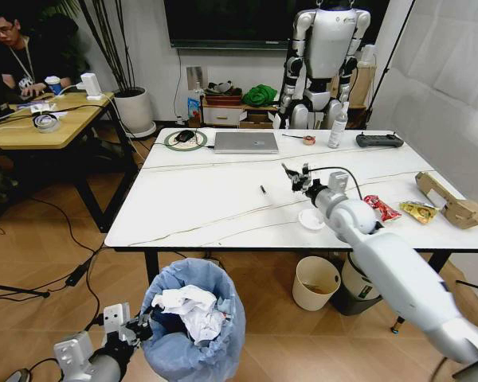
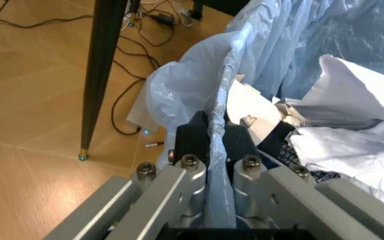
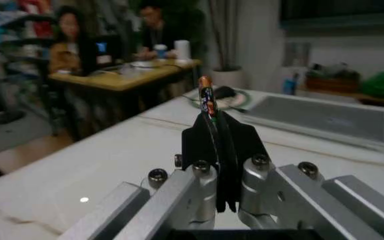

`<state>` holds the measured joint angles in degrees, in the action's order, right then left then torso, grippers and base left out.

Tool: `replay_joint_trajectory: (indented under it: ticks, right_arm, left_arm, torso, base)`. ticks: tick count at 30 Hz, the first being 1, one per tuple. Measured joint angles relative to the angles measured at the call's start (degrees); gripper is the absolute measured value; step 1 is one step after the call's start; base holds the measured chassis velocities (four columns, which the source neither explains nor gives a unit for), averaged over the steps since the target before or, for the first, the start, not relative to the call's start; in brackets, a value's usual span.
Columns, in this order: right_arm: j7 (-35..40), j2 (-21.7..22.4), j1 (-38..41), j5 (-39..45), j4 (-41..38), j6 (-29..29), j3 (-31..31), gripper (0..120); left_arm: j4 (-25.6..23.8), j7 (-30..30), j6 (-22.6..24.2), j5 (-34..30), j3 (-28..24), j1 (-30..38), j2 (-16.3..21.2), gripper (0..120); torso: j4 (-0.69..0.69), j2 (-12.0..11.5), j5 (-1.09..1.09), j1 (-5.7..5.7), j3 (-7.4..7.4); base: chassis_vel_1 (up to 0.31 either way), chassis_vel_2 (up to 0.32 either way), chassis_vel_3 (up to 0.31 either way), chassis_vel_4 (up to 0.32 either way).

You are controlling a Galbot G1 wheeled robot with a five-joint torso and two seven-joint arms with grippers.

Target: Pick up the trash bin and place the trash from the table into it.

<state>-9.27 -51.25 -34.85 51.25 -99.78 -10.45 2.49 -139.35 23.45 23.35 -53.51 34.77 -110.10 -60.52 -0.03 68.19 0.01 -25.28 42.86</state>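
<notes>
**Bin held low, claw raised over the worktop**

Nearest us, the left claw [image 2: 209,137] is clamped on the bag-lined rim of the trash bin [image 1: 193,318], which holds crumpled tissues [image 1: 193,309] and sits below the worktop [image 1: 207,203] edge. Farther off, the right claw [image 3: 217,131] hangs above the marble surface, pinching a small battery [image 3: 207,97]. Nearer us and to its right lie a white lid [image 1: 311,219], red wrapper [image 1: 381,208], yellow wrapper [image 1: 419,211] and brown paper bag [image 1: 452,203].

Looks like an office or robotics lab: a humanoid robot [image 1: 328,60] stands by the far wall under a big dark screen [image 1: 227,22], a person works at a wooden desk [image 1: 44,119], cables trail over the wood floor [image 1: 32,263].
</notes>
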Motion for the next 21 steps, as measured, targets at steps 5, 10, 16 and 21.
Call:
replay_joint_trajectory:
  ticks: [5,10,16,21]
  right_arm:
    - [-7.31,4.36,-1.94,1.71,-9.86,4.63,4.82,0]
    - [-11.67,5.54,-1.89,2.28,-12.77,7.98,10.27,0]
    - [-17.62,5.09,-0.03,1.28,-13.57,12.04,17.61,0]
    - [-20.18,3.69,1.91,-1.56,-12.74,12.43,21.54,0]
  left_arm:
    - [-0.17,0.26,0.27,-1.29,0.44,0.25,0.67,0]
    - [-0.20,0.28,0.33,-1.80,0.64,0.32,0.78,0]
    - [-0.21,0.61,0.68,-3.22,1.48,1.18,1.01,0]
    - [-0.21,0.67,0.76,-3.54,1.90,1.29,0.88,0]
  torso:
    - [0.02,0.00,0.00,0.01,0.00]
    - [0.02,0.00,0.00,0.01,0.00]
    - [0.02,0.00,-0.01,0.01,0.00]
    - [0.02,0.00,-0.02,0.01,0.00]
  base:
    - [0.000,0.000,0.000,0.000]
    - [0.000,0.000,0.000,0.000]
    - [0.000,0.000,0.000,0.000]
    - [0.000,0.000,0.000,0.000]
